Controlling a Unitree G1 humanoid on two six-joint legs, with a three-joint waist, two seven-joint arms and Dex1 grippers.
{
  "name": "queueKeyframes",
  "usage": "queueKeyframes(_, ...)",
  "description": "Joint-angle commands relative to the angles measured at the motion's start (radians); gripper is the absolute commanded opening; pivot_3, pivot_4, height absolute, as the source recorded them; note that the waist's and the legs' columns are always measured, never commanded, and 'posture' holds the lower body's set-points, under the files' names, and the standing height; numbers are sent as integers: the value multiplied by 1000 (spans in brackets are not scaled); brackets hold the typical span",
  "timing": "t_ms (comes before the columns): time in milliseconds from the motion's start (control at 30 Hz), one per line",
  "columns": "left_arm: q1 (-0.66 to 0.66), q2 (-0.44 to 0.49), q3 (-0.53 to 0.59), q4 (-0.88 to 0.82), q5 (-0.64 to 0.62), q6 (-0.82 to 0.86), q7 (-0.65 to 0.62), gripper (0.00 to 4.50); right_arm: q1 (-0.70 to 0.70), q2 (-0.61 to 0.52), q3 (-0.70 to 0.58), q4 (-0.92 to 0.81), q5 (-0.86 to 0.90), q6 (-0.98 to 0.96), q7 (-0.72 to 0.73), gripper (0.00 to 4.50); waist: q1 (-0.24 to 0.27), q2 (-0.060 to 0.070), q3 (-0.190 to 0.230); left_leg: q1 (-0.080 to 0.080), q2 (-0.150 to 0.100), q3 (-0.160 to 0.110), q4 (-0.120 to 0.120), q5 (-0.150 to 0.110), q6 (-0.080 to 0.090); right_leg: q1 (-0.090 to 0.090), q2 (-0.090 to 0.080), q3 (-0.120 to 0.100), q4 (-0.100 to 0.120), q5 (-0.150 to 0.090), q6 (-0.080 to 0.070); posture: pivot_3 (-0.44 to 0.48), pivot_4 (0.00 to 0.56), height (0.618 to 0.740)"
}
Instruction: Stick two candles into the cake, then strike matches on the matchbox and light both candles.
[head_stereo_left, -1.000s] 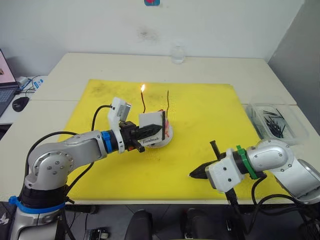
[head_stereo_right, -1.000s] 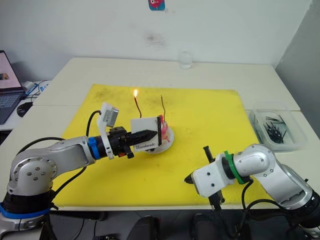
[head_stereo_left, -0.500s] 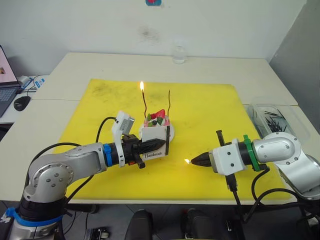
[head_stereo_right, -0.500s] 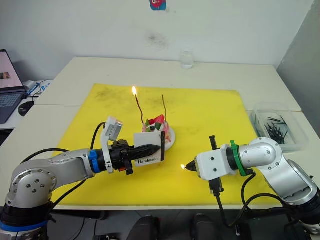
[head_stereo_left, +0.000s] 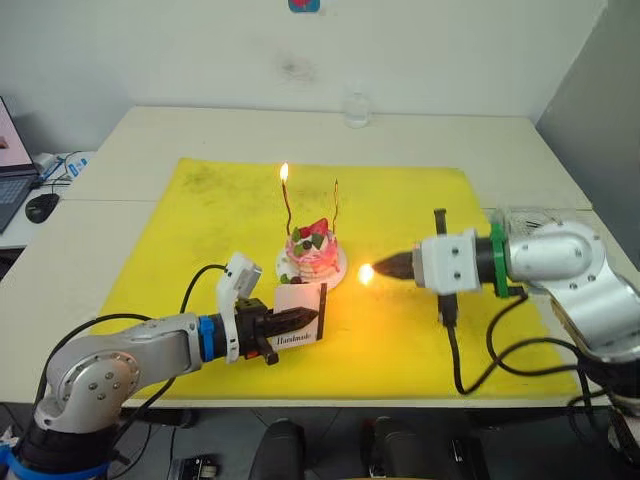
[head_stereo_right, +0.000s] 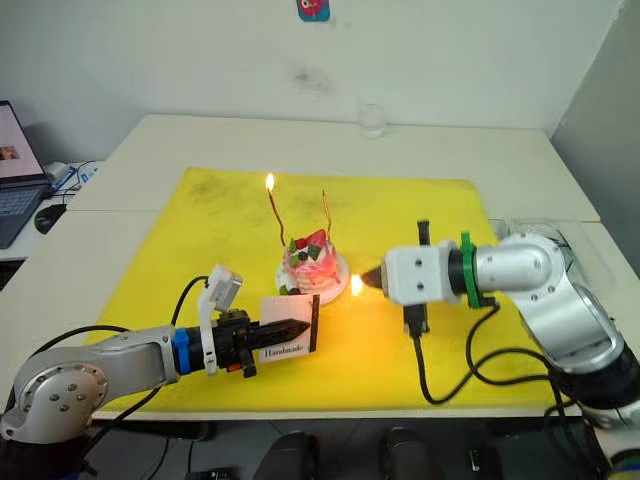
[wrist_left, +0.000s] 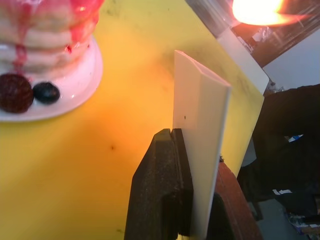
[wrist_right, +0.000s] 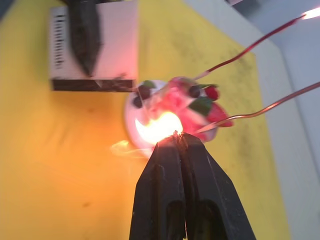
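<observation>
The pink cake (head_stereo_left: 312, 250) sits on its white plate (head_stereo_left: 338, 270) in the middle of the yellow mat. Two candles stand in it: the red candle (head_stereo_left: 288, 210) is burning at its tip, and the pale gold candle (head_stereo_left: 337, 205) has no flame. My right gripper (head_stereo_left: 388, 270) is shut on a burning match (head_stereo_left: 367, 273), whose flame hovers just right of the plate, below the gold candle's tip. My left gripper (head_stereo_left: 308, 322) is shut on the white matchbox (head_stereo_left: 298, 330), held upright near the mat's front, a little in front of the cake.
A clear bin (head_stereo_left: 522, 216) holding dark matches stands off the mat at the right, partly behind my right arm. A small glass (head_stereo_left: 355, 108) stands at the table's far edge. A laptop (head_stereo_right: 15, 170) and a mouse (head_stereo_left: 42, 206) lie at the far left.
My right gripper swung up from the mat's front edge to beside the cake, and its match caught fire on the way. My left gripper pulled the matchbox away from the cake toward the front.
</observation>
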Motion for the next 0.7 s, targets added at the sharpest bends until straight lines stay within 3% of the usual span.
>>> queueKeyframes(33, 2, -3, -1, -36, 16, -19, -25, 0, -89, 40, -3, 72, -50, -32, -52, 35, 3, 0, 0, 0, 0, 0, 0, 0, 0, 0, 0, 0, 0, 0, 0, 0, 150, 729)
queueKeyframes(267, 4, -19, -10, -42, 36, -19, -39, 0, -171, 100, -2, 160, -92, -78, -82, 35, 4, 0, 0, -1, 1, 1, -1, 0, 0, -1, 0, 0, -1, -1, -1, 0, 150, 729)
queueKeyframes(700, -21, -39, -24, -30, 57, -14, -52, 0, -185, 111, -16, 177, -101, -97, -82, 35, 3, 0, 0, -1, 1, 1, -1, 0, 0, -1, 0, 0, 0, -1, -1, 0, 150, 729)
